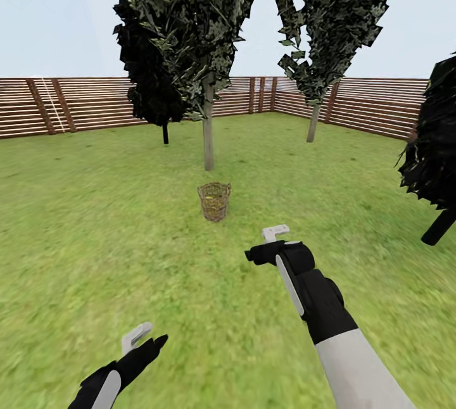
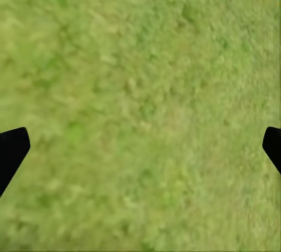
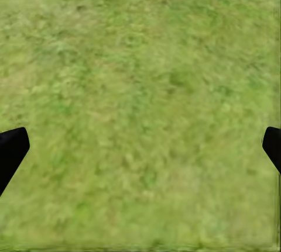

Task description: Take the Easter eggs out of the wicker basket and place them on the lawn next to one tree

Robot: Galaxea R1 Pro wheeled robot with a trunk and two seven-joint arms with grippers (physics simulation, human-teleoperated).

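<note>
Two arms, black at the wrists. Right arm point(image 1: 329, 314): white sleeve-like forearm, bulky black wrist with a pale grey strip along it, pale grey angular bracket near the tip. Left arm point(image 1: 117, 374): black, grey strip, one pale bracket point(image 1: 135, 335). Black fingertips point(image 2: 12, 149) at wrist-view edges.

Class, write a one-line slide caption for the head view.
Wicker basket on the lawn before a pale-trunked tree, both pincers open.
</note>
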